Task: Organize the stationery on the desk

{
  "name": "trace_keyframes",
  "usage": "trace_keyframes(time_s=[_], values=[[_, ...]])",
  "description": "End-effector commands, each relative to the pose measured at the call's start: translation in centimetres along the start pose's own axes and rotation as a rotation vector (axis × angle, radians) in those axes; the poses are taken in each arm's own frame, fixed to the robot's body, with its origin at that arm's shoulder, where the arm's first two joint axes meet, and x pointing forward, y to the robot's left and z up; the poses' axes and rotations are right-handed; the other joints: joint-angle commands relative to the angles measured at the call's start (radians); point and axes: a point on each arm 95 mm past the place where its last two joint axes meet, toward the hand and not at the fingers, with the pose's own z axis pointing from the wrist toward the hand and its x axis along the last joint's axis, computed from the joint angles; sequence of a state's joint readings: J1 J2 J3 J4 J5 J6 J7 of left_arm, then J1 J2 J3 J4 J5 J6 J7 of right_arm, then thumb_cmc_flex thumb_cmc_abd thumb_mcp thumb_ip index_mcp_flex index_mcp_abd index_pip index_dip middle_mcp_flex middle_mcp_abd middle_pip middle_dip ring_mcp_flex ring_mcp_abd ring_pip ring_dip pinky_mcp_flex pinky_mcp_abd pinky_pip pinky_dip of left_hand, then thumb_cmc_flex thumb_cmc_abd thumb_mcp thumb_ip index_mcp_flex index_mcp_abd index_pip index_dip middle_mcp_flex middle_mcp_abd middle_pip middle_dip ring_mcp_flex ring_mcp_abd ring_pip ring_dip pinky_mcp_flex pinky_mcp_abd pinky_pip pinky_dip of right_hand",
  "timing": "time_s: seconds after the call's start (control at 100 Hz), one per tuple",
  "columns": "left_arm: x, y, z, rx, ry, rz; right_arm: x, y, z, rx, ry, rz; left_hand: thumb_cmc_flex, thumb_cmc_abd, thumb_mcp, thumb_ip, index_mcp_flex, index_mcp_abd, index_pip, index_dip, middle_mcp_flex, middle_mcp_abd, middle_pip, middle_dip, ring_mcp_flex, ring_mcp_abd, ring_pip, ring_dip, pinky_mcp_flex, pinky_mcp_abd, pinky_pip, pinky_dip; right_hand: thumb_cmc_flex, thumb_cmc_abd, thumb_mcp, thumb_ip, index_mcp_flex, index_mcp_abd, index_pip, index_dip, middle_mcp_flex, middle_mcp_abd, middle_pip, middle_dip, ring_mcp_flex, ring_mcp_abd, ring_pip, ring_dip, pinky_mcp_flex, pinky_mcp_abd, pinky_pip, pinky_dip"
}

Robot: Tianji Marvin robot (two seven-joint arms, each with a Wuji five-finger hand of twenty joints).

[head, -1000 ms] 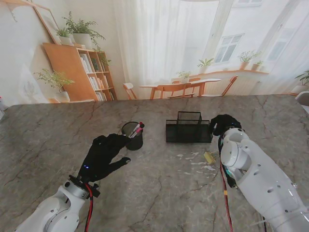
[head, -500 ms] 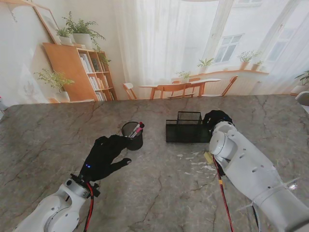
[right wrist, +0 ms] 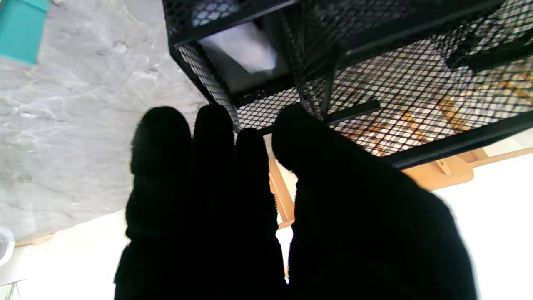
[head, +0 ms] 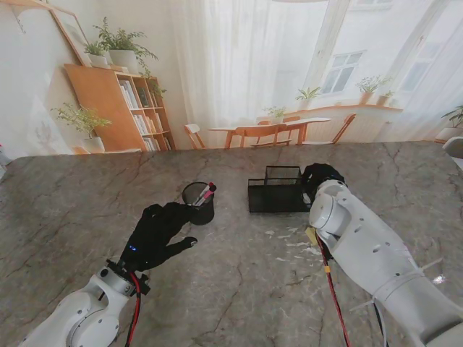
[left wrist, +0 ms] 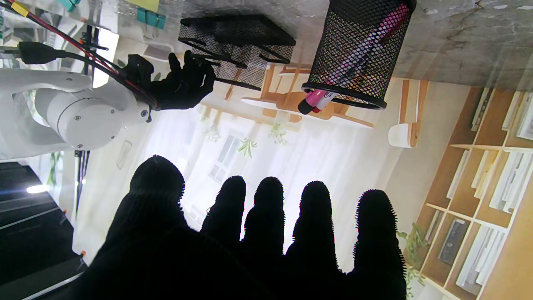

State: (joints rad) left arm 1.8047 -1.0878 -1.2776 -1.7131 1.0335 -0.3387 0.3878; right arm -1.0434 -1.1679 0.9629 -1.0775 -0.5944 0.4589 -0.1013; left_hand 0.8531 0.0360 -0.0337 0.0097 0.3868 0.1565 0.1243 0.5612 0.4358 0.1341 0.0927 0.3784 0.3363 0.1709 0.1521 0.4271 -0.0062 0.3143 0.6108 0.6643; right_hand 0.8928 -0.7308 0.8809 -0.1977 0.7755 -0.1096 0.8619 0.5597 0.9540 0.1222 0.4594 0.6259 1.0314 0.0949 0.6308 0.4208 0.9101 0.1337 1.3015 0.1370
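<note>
A black mesh pen cup (head: 199,203) (left wrist: 354,50) stands left of centre with a pink marker (head: 205,192) (left wrist: 320,98) leaning in it. My left hand (head: 155,231) (left wrist: 258,241) lies just nearer to me than the cup, open, fingers spread, holding nothing. A black mesh organizer (head: 278,191) (right wrist: 416,83) sits at the middle. My right hand (head: 322,178) (right wrist: 258,208) is at its right end, fingers straight and close together against the rim, with nothing seen between them. A white item (right wrist: 243,52) lies inside one compartment.
Yellow sticky notes (head: 312,235) and several small white bits (head: 289,243) lie on the marble table (head: 239,289) nearer to me than the organizer. A teal object (right wrist: 21,29) lies beside the organizer, and teal clips (left wrist: 150,17) show beyond my right arm.
My right hand has moved left to the organizer's right end, and the organizer has shifted slightly left. The left hand has hardly moved.
</note>
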Motion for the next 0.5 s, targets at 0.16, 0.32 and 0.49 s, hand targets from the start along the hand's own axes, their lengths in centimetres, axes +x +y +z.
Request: trace_keyframes(time_s=[0.16,0.32,0.49], values=[[0.1,0.3,-0.1,-0.006,0.004,-0.006,0.2,-0.1,-0.2,0.016,0.015,0.003,0.009,0.081,-0.015,-0.068,0.024,-0.017,0.014,0.008,0.006,-0.018,0.001,0.009,0.015,-0.024,0.007,0.004,-0.008,0.004,0.003,0.017,-0.068,0.029,-0.003,0.050,-0.079,0.012,-0.175,0.030,-0.118,0.025,0.046,-0.104,-0.070,0.020,0.014,-0.005,-0.037,-0.021,0.025,0.033],[0.1,0.3,-0.2,-0.005,0.004,-0.007,0.1,0.3,-0.7,0.004,0.021,-0.003,0.008,0.080,-0.016,-0.068,0.025,-0.018,0.014,0.009,0.005,-0.016,0.000,0.009,0.015,-0.022,0.007,0.004,-0.008,0.005,0.002,0.017,-0.097,0.042,-0.018,0.064,-0.089,0.031,-0.214,0.067,-0.143,0.032,0.066,-0.100,-0.080,0.032,0.081,0.026,-0.026,0.017,0.131,0.101],[0.1,0.3,-0.2,-0.002,0.005,-0.008,-0.1,1.2,-1.7,-0.011,0.037,-0.006,0.007,0.081,-0.015,-0.068,0.023,-0.018,0.013,0.009,0.006,-0.018,0.001,0.009,0.016,-0.025,0.006,0.004,-0.007,0.004,0.002,0.018,-0.129,0.052,-0.036,0.075,-0.090,0.074,-0.244,0.095,-0.137,0.043,0.126,-0.068,-0.048,0.020,0.240,0.074,0.054,0.030,0.277,0.171]])
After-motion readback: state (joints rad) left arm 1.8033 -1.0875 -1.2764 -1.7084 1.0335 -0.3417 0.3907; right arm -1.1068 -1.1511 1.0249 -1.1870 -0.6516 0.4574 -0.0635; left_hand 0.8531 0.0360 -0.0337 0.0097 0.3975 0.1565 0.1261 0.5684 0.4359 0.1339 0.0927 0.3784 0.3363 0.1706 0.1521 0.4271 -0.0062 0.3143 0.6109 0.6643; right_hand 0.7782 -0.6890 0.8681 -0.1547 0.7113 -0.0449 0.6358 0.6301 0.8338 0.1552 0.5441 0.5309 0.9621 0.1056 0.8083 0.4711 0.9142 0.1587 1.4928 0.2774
